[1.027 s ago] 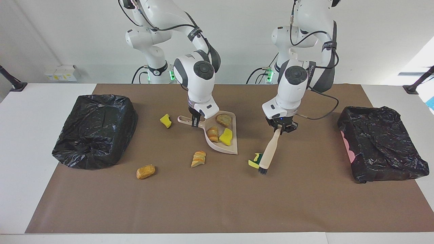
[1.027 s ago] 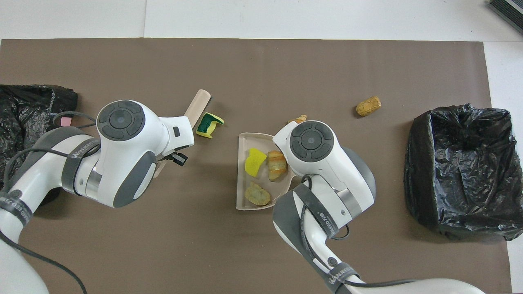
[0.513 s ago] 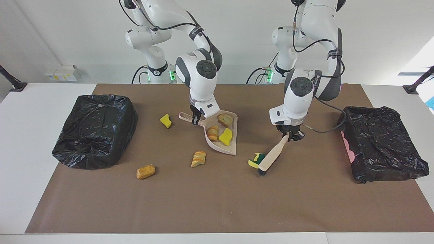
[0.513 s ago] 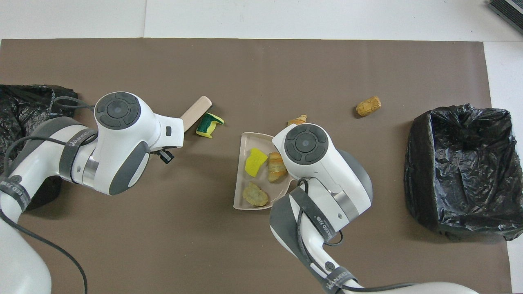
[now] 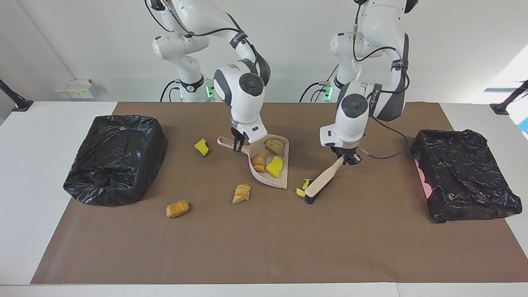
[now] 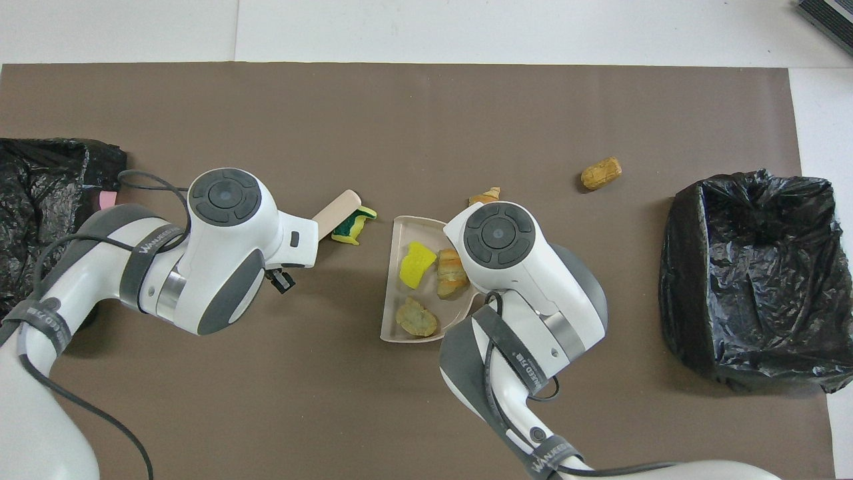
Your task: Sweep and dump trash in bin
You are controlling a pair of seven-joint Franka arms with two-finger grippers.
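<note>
While the brush (image 5: 321, 181) is held by its handle in the closed left gripper (image 5: 346, 159), its black bristles are pressed on the brown mat (image 5: 264, 247) and touch the green-faced sponge (image 5: 303, 187). This sponge is just beside the open edge of the dustpan (image 5: 282, 181), toward the left arm's end of the table. The dustpan's handle is gripped by the closed right gripper (image 5: 238, 146).

Three bits of trash are seen inside the dustpan: a yellow sponge piece (image 5: 274, 166), a bread chunk (image 5: 259, 162) and a greenish-brown lump (image 5: 273, 145). One more yellow sponge bit (image 5: 201, 147) is found beside the dustpan handle, toward the right arm's end. A sliced bread piece (image 5: 241, 193) is seen on the mat, farther from the robots than the dustpan. A round bread roll (image 5: 177, 209) is seen farther still, toward the right arm's end.

A bin lined with a black bag (image 5: 115, 159) is placed at the right arm's end of the table. Another black-bagged bin (image 5: 464, 173) is placed at the left arm's end, and a bit of pink is shown at its edge.

Some small writing is printed on the grey arm bands (image 6: 150, 240), but it cannot be read for sure.
</note>
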